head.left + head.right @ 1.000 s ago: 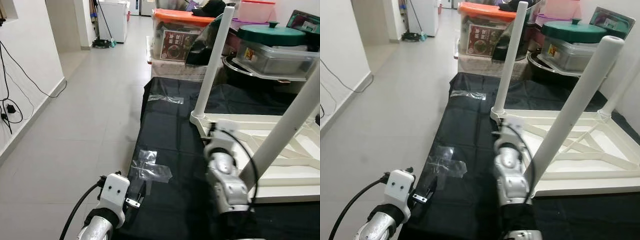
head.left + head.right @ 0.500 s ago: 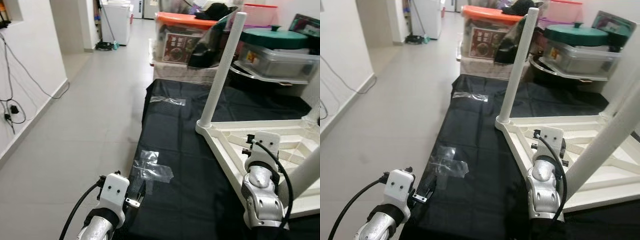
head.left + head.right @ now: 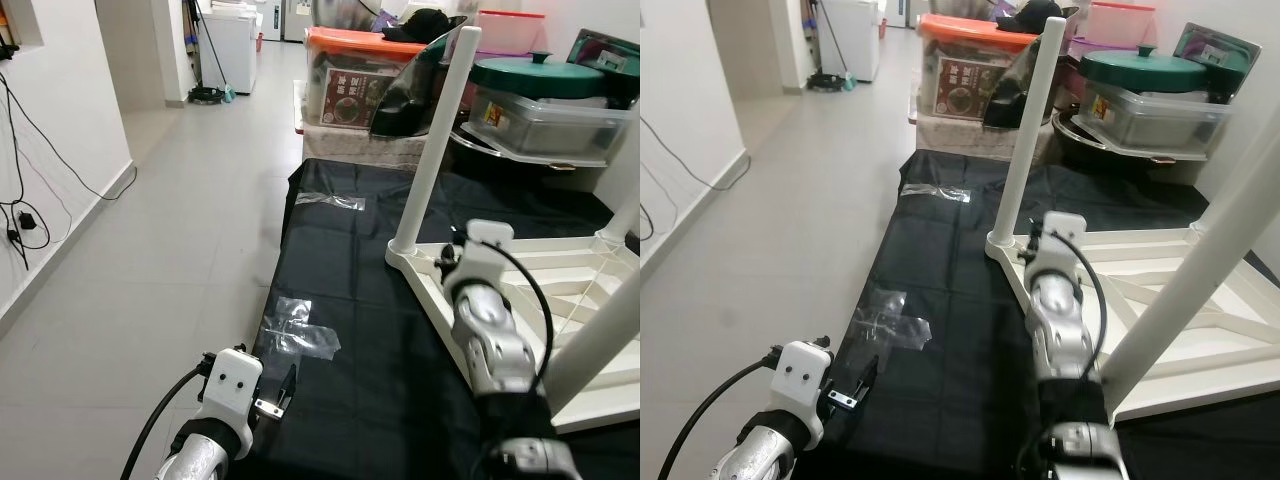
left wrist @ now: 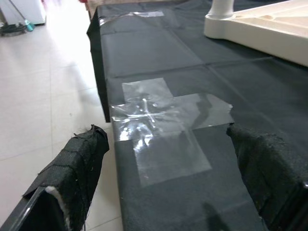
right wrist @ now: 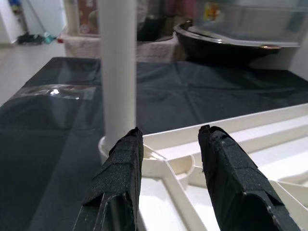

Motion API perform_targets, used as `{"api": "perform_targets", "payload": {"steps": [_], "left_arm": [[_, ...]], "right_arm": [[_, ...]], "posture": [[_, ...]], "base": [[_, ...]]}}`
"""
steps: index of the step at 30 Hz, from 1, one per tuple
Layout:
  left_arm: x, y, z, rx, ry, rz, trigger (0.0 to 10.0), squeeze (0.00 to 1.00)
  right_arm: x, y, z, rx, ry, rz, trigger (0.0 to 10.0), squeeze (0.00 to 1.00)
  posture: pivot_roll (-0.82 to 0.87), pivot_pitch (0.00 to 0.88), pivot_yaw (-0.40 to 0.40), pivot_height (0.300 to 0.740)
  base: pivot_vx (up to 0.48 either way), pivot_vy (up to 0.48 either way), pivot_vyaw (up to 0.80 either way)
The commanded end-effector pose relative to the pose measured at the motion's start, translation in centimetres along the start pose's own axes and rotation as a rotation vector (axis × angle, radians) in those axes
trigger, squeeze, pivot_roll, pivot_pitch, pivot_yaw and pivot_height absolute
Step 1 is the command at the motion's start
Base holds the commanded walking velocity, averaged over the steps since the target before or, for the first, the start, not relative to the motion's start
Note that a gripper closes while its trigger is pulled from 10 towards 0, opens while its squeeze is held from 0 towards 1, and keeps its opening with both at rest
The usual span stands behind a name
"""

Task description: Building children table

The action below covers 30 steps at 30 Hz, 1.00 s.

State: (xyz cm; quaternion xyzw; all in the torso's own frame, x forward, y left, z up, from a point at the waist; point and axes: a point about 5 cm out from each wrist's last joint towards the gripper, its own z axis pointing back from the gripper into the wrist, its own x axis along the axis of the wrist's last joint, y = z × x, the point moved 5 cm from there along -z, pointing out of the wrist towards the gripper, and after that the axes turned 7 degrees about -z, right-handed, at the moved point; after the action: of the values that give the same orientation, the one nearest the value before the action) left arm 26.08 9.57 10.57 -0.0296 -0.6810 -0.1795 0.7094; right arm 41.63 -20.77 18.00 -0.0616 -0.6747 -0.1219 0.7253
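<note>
A white children's table (image 3: pixel 560 262) lies upside down on a black cloth (image 3: pixel 350 290). One white leg (image 3: pixel 432 140) stands upright in its far left corner, and a second leg (image 3: pixel 598 330) rises at the near right. My right arm (image 3: pixel 485 320) reaches over the table's frame. Its gripper (image 5: pixel 168 168) is open and holds nothing, with the fingertips (image 5: pixel 124 163) close to the base of the far leg (image 5: pixel 117 72). My left gripper (image 4: pixel 163 173) is open wide, low over the cloth's near left edge and a patch of clear tape (image 4: pixel 161 120).
Stacked storage boxes (image 3: pixel 360 70) and a green-lidded pot (image 3: pixel 545 75) crowd the far end of the cloth. A second strip of tape (image 3: pixel 330 200) lies further back. Grey tiled floor (image 3: pixel 170 220) runs along the left, with cables (image 3: pixel 20 210) on the wall.
My right arm has risen a little and shifted slightly near the base of the far leg. The head view swayed. The left arm has stayed put.
</note>
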Motion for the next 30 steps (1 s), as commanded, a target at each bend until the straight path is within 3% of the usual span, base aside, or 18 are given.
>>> {"api": "perform_targets", "payload": {"steps": [1, 2, 5, 6, 11, 12, 16, 21, 30], "left_arm": [[0.1, -0.4, 0.1, -0.009, 0.003, 0.001, 10.0, 0.0], [0.3, -0.5, 0.2, -0.012, 0.002, 0.004, 10.0, 0.0], [0.5, -0.8, 0.4, -0.017, 0.0, 0.006, 10.0, 0.0], [0.6, -1.0, 0.6, -0.02, -0.001, 0.008, 10.0, 0.0], [1.0, -1.5, 1.0, -0.033, -0.004, 0.01, 10.0, 0.0], [1.1, -1.7, 1.2, -0.036, -0.003, 0.016, 10.0, 0.0], [1.2, -1.8, 1.4, -0.037, -0.001, 0.026, 10.0, 0.0], [1.4, -2.1, 1.6, -0.036, 0.004, 0.033, 10.0, 0.0], [1.7, -2.3, 1.8, -0.032, 0.006, 0.043, 10.0, 0.0]], "right_arm": [[-1.2, -0.7, -0.4, -0.016, 0.059, 0.037, 10.0, 0.0], [-2.3, -0.9, -1.1, -0.019, 0.159, 0.033, 10.0, 0.0], [-3.3, -0.5, -1.9, 0.051, 0.245, 0.097, 10.0, 0.0], [-3.8, -0.7, -2.0, 0.072, 0.283, 0.115, 10.0, 1.0], [-4.4, -0.1, -2.2, 0.157, 0.387, 0.131, 10.0, 1.0], [-4.0, -0.1, -2.5, 0.185, 0.399, 0.187, 10.0, 0.0], [-3.6, -0.1, -2.6, 0.199, 0.417, 0.192, 10.0, 0.0], [-3.5, -0.3, -2.7, 0.255, 0.461, 0.291, 10.0, 0.0], [-6.1, -2.8, -1.9, 0.223, 0.596, 0.303, 10.0, 0.0]], "posture": [[0.19, 0.0, -0.109, 0.74], [0.19, 0.0, -0.112, 0.74], [0.19, 0.0, -0.116, 0.74], [0.19, 0.0, -0.121, 0.74], [0.19, 0.009, -0.123, 0.74], [0.18, 0.022, -0.13, 0.74], [0.18, 0.035, -0.135, 0.74], [0.17, 0.06, -0.144, 0.74], [0.16, 0.078, -0.152, 0.74]], "base": [[0.0, 0.0, 0.0], [0.0, 0.0, 0.0], [0.0, 0.0, 0.0], [0.0, 0.0, 0.0], [0.0, 0.0, 0.0], [0.0, 0.0, 0.0], [0.0, 0.0, 0.0], [0.0, 0.0, 0.0], [0.0, 0.0, 0.0]]}}
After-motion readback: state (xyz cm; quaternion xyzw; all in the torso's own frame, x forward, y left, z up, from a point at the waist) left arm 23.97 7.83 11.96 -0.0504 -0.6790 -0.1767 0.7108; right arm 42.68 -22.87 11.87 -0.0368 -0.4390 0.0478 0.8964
